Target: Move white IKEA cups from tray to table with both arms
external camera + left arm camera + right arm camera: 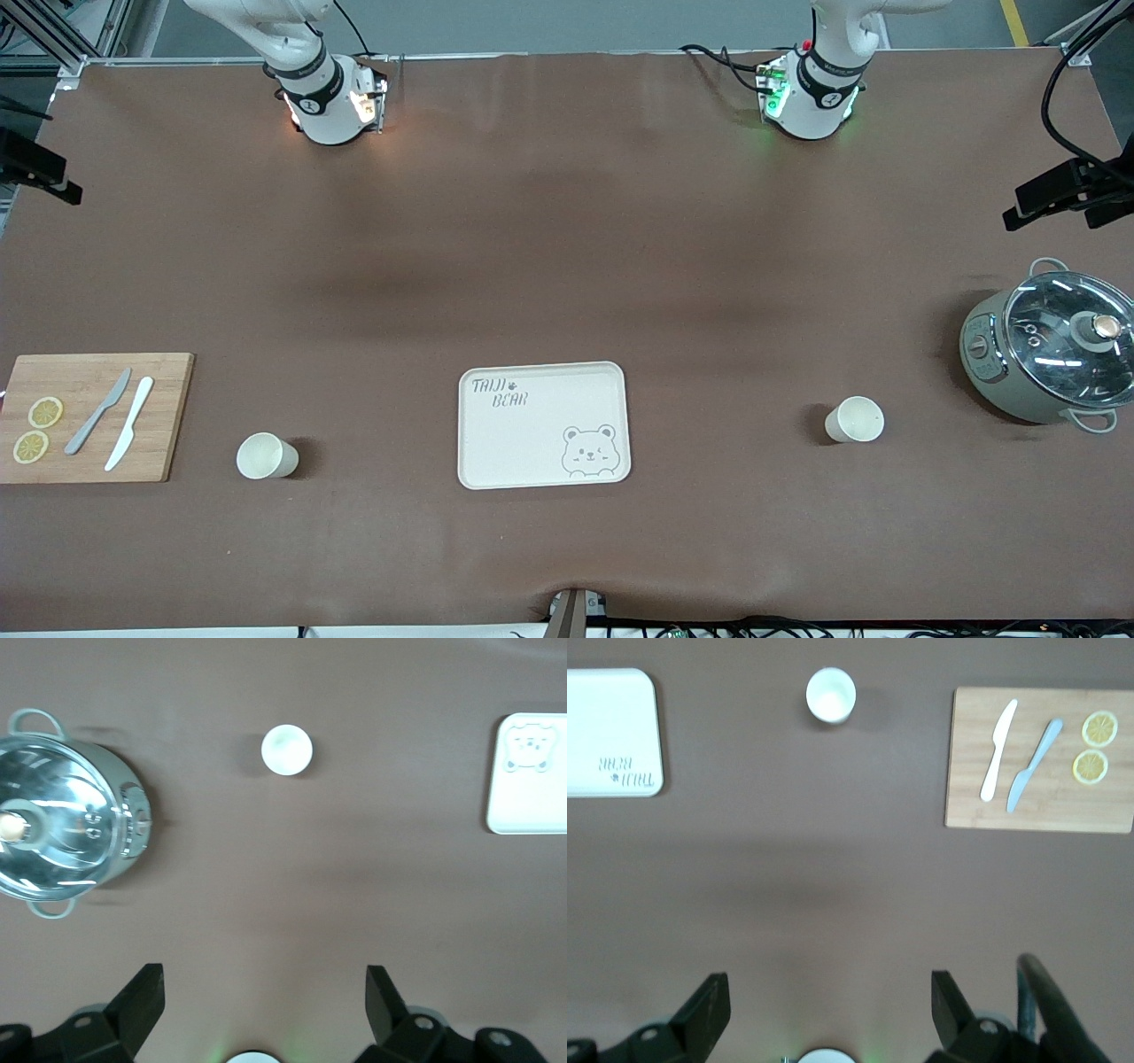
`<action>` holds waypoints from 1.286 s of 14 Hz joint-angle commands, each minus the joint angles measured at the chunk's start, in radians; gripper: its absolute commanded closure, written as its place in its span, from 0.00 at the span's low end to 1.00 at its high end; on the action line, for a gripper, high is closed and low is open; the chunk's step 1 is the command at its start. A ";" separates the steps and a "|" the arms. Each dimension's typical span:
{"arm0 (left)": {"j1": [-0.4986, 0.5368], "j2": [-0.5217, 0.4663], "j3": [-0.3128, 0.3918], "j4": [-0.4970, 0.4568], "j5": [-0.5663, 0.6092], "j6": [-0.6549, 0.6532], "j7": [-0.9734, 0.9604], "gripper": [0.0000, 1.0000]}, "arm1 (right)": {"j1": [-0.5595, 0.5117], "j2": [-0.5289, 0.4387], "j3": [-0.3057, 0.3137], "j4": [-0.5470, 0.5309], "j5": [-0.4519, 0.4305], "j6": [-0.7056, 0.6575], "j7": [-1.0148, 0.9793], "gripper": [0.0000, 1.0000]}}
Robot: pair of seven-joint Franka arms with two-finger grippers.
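Two white cups stand upright on the brown table, one on each side of the cream bear-print tray (542,425). One cup (266,456) is toward the right arm's end and shows in the right wrist view (831,695). The other cup (855,419) is toward the left arm's end and shows in the left wrist view (286,750). My left gripper (264,992) is open and empty, high over bare table near its base. My right gripper (830,997) is open and empty, high over bare table near its base. Both grippers show at the edges of the front view.
A bamboo cutting board (168,416) with two knives and lemon slices lies at the right arm's end, beside the cup there. A grey pot with a glass lid (1050,354) stands at the left arm's end. The tray also shows in both wrist views.
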 commanded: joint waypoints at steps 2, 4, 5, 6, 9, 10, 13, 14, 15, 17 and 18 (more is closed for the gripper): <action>-0.013 -0.031 -0.044 -0.018 0.068 0.000 0.022 0.00 | -0.040 -0.079 0.015 -0.146 -0.024 0.074 0.012 0.00; -0.013 -0.030 -0.046 -0.016 0.066 0.021 0.025 0.00 | -0.043 -0.064 0.015 -0.124 -0.038 0.073 0.014 0.00; -0.013 -0.030 -0.046 -0.016 0.066 0.023 0.025 0.00 | -0.043 -0.053 0.016 -0.120 -0.031 0.071 0.017 0.00; -0.013 -0.031 -0.046 -0.018 0.065 0.023 0.025 0.00 | -0.040 -0.047 0.016 -0.120 -0.027 0.074 0.017 0.00; -0.013 -0.031 -0.046 -0.018 0.066 0.023 0.026 0.00 | -0.029 -0.043 0.020 -0.117 -0.024 0.062 0.015 0.00; -0.013 -0.031 -0.046 -0.016 0.066 0.023 0.026 0.00 | -0.023 -0.044 0.021 -0.115 -0.024 0.060 0.015 0.00; -0.012 -0.031 -0.044 -0.018 0.066 0.023 0.026 0.00 | -0.023 -0.043 0.023 -0.110 -0.024 0.060 0.009 0.00; -0.012 -0.031 -0.044 -0.018 0.066 0.023 0.026 0.00 | -0.022 -0.043 0.021 -0.110 -0.024 0.060 0.009 0.00; -0.012 -0.031 -0.046 -0.016 0.066 0.023 0.026 0.00 | -0.022 -0.043 0.023 -0.109 -0.024 0.060 0.009 0.00; -0.012 -0.033 -0.046 -0.018 0.066 0.023 0.026 0.00 | -0.019 -0.043 0.023 -0.109 -0.022 0.062 0.009 0.00; -0.012 -0.031 -0.046 -0.018 0.066 0.024 0.026 0.00 | -0.012 -0.043 0.023 -0.109 -0.022 0.060 0.008 0.00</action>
